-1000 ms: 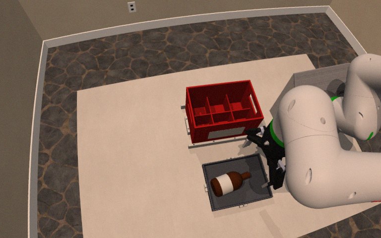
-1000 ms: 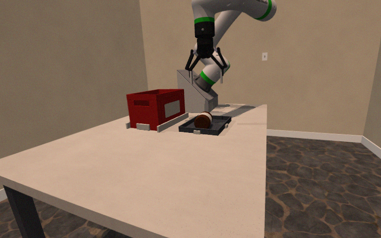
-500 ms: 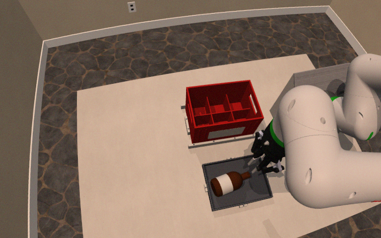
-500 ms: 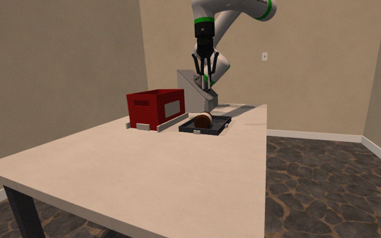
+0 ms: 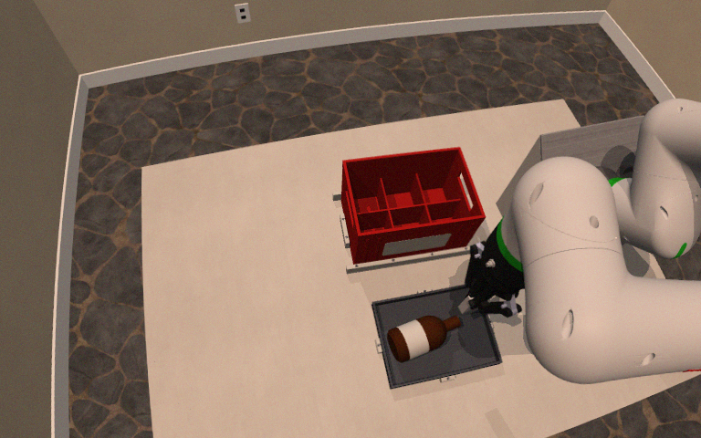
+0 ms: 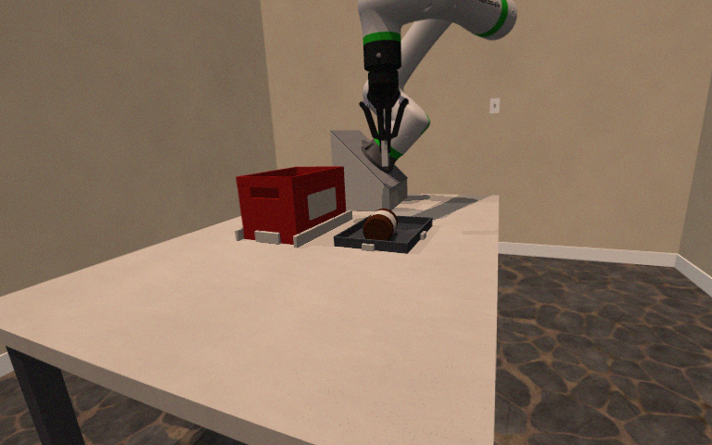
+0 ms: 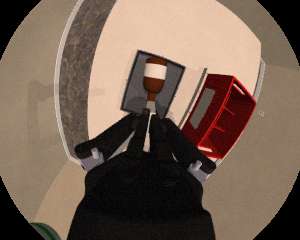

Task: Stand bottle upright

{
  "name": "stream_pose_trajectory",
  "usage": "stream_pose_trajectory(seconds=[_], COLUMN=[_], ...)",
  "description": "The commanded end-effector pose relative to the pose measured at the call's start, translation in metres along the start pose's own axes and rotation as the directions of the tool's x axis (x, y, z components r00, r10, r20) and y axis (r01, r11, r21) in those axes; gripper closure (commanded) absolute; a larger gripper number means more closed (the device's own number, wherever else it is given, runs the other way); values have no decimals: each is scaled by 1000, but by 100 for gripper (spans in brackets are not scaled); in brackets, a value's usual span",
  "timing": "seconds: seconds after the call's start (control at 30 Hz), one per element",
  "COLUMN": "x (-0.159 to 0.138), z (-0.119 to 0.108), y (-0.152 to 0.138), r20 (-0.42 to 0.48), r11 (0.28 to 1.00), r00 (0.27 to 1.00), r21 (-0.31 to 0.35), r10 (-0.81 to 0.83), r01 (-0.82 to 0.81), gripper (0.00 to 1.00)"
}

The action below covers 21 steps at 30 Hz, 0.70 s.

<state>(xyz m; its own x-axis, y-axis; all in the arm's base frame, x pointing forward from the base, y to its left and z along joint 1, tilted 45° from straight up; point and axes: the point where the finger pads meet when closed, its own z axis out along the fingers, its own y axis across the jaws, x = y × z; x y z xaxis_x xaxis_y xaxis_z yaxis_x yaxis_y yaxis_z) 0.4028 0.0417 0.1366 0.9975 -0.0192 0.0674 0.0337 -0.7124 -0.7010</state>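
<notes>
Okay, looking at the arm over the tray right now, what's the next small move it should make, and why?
Probably open the gripper before descending. Its fingers are shut on nothing, high above the tray, while the bottle lies on its side there, neck toward the arm. Closed fingers cannot straddle the bottle.

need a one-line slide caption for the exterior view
Arm hangs above the dark tray, gripper shut on nothing, brown bottle lying on its side in the tray beside the red crate.
</notes>
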Motion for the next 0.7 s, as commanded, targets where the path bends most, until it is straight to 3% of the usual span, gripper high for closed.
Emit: stream_pose_trajectory(seconds=[0.0, 0.4, 0.43, 0.67], x=[0, 0, 0, 0], z=[0, 0, 0, 0], y=[0, 0, 0, 0], r20=[0, 0, 0, 0], r11=[1000, 1000, 1000, 1000], r00=[1000, 1000, 1000, 1000], r21=[0, 0, 0, 0], r10=[0, 0, 0, 0], r01=[0, 0, 0, 0], gripper=[100, 100, 62, 62])
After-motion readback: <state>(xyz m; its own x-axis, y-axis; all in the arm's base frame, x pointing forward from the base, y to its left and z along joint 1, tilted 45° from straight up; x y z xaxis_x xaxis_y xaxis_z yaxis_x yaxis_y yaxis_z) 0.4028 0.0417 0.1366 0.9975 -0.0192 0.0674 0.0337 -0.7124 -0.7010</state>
